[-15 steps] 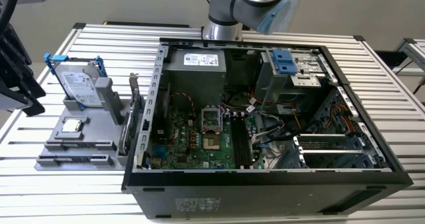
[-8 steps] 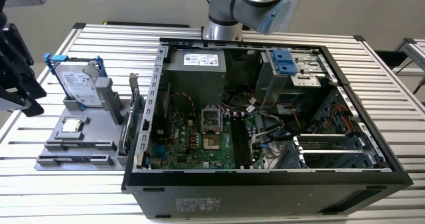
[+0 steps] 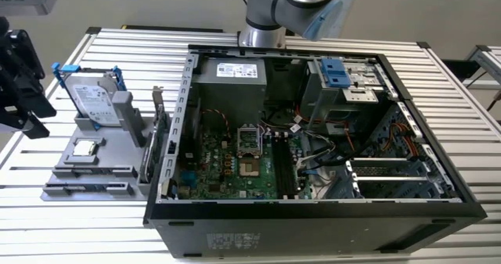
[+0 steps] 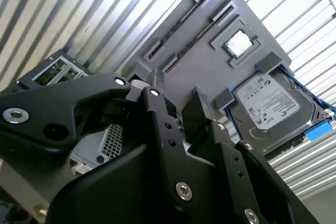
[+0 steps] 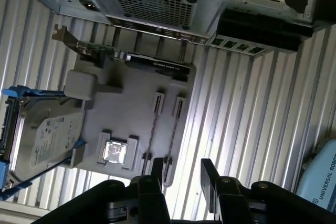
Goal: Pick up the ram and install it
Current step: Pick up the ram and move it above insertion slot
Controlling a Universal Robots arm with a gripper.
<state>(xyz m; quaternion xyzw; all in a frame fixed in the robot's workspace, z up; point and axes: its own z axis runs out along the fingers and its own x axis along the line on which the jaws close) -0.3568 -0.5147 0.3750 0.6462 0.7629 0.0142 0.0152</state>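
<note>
The ram (image 3: 94, 187) is a tough spot: it sits on edge in the grey holder (image 3: 116, 154), so all we get is a thin dark bluish strip in the rail along the holder's edge farthest from the hard drive (image 3: 92, 102). In the first wrist view the ram (image 5: 154, 129) is no more than a fine line down one of two parallel rails, and I can't tell whether the second rail is filled too. The chips on it can't be made out.

Now the jaws. The gripper (image 5: 181, 174) is spread wide, its dark fingers (image 5: 210, 178) apart with nothing between them, just bare holder and table slats in the gap. It is clear of the ram, not touching it. One fingertip overlaps the end of the rails at the holder's edge, and the rest of the gripper is cut off by the frame. In the second wrist view the gripper (image 4: 178, 100) blocks a good part of the holder with its own body.

Moving outward, the processor chip (image 3: 83, 149) lies flat in its pocket just beside the rails, and the expansion card (image 3: 162, 138) stands on the holder's side nearest the open computer case (image 3: 313, 208). The holder rests on the slatted table (image 3: 39, 229) near its edge on the exterior view's left, just beside the case. The arm (image 3: 266, 17) rises at the table's far edge, its upper part cut off
</note>
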